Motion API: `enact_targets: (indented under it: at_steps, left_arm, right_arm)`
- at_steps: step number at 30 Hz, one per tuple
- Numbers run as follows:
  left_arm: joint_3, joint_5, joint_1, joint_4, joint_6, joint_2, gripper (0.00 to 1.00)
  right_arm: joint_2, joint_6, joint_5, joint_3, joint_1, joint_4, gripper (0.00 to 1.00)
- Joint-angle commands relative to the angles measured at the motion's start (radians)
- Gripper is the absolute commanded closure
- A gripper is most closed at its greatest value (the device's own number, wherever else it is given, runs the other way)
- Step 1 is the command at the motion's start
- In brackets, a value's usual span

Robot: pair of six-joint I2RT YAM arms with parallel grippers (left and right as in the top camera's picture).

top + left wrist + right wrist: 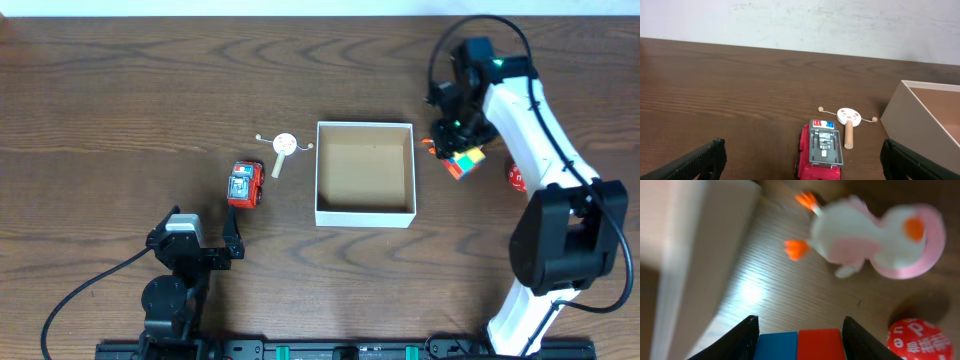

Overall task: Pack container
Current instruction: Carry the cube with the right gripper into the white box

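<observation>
Wooden table (120, 100), right hand (456, 149) low around cube (467, 161)

- Red ball (917, 340), lower right corner of the right wrist view, on the table: white lettering is printed across its red skin. One lone character near the top reads like a lower-case "p". The row of dense white characters beneath it is blurred and cut off by the frame edge, so it cannot be read.
- White paddle drum (849, 116), left wrist view: small red marks sit on its round face, too small to tell whether they are writing or a pattern.
- Red toy truck (821, 150), left wrist view: any markings on it are too small to make out.
</observation>
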Motion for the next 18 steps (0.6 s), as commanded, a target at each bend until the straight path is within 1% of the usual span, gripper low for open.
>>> enact_targets:
  at_steps: [1,5,8,10,14,18]
  left_arm:
    - [-0.008,-0.008,0.005,-0.028,0.013,-0.007,0.02]
    - [-0.008,-0.008,0.005,-0.028,0.013,-0.007,0.02]
    - [-0.008,-0.008,0.005,-0.028,0.013,-0.007,0.02]
    - [-0.008,-0.008,0.005,-0.028,0.013,-0.007,0.02]
    - [-0.008,-0.008,0.005,-0.028,0.013,-0.007,0.02]
    - [-0.008,-0.008,0.005,-0.028,0.013,-0.007,0.02]
  right_arm:
    - [0.002,0.008,0.003,0.104,0.079,-0.035,0.53]
    - [0.002,0.008,0.003,0.192,0.168,-0.071,0.50]
    - [0.002,0.007,0.003,0.228,0.238,-0.063,0.48]
    - [0.002,0.007,0.003,0.231,0.286,-0.035,0.46]
    - [0.002,0.007,0.004,0.230,0.366,0.010,0.46]
    - [0.002,0.007,0.049,0.230,0.429,0.042,0.45]
